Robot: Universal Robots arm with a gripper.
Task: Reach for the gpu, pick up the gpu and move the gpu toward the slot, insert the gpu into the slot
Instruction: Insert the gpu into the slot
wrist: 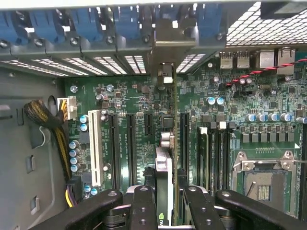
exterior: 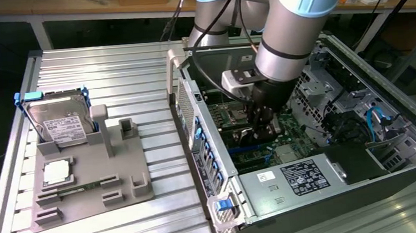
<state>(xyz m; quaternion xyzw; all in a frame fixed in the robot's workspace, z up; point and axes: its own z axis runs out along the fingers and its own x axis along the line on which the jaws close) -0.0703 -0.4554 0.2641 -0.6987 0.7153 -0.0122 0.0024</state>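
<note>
My gripper (wrist: 170,207) reaches down inside the open computer case (exterior: 201,128) and is shut on the gpu (wrist: 164,175). The wrist view shows the dark card edge-on between the two black fingers (wrist: 144,206). It stands upright over the green motherboard (wrist: 129,96), in line with the row of long card connectors. Its silvery bracket (wrist: 165,72) reaches the case's rear slot openings. In the exterior view the gripper (exterior: 263,127) hangs low over the board, just above a strip of the blue slot (exterior: 257,145). The card covers the slot in the wrist view, so I cannot tell whether it is seated.
Black card connectors and a white one (wrist: 94,143) flank the card. Memory sockets (wrist: 216,148) and the CPU socket (wrist: 261,179) lie to one side, yellow-black cables (wrist: 53,129) to the other. Outside the case a grey fixture (exterior: 86,176) holds a hard drive (exterior: 60,125).
</note>
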